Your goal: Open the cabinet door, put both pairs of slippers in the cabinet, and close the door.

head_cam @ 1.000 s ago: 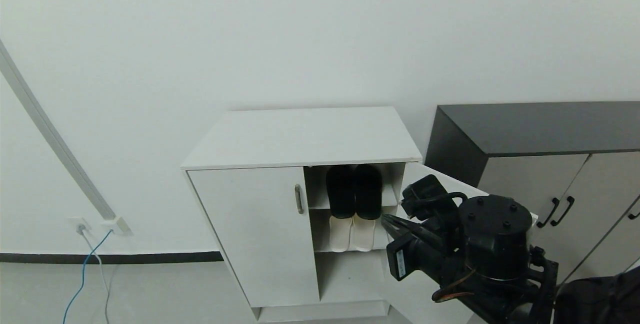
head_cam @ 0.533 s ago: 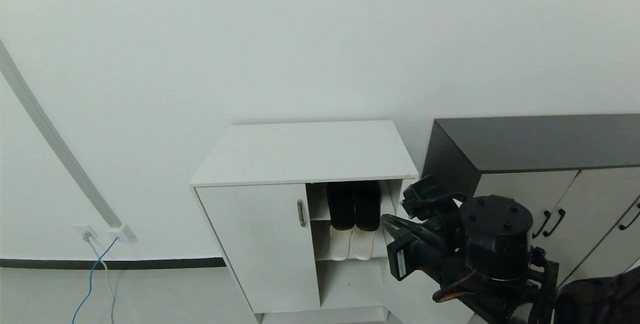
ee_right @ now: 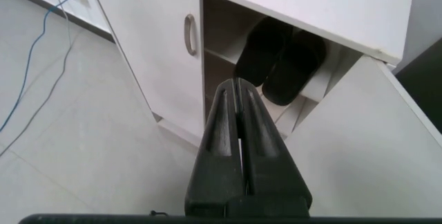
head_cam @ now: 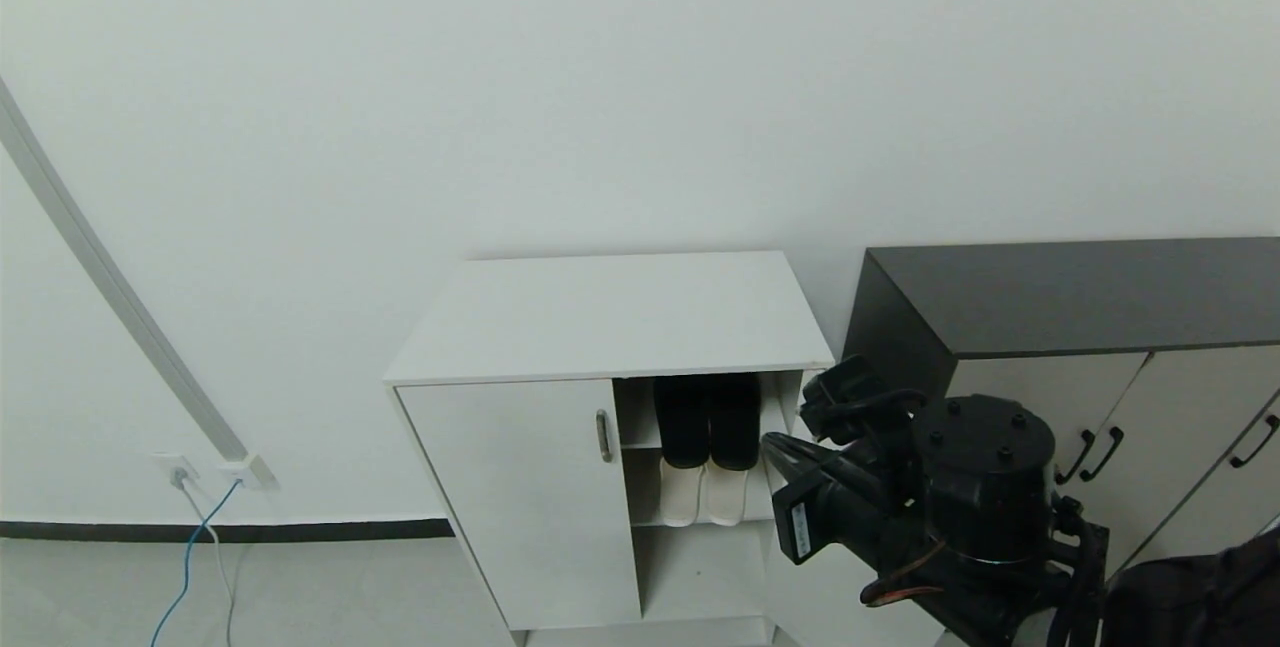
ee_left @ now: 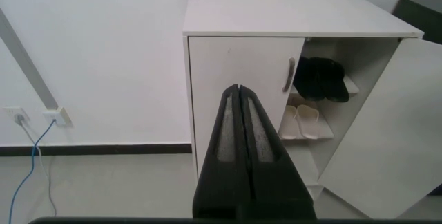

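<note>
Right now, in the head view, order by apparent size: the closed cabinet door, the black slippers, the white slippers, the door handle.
Closed cabinet door
black slippers
white slippers, only slightly smaller, so unsure
door handle

Two cabinets (head_cam: 610,312) (head_cam: 1080,292), two slipper pairs (head_cam: 708,422) (head_cam: 703,492).

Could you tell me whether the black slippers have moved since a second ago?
No. The black slippers sit on the upper shelf of the cabinet as before; the camera shifted.
</note>
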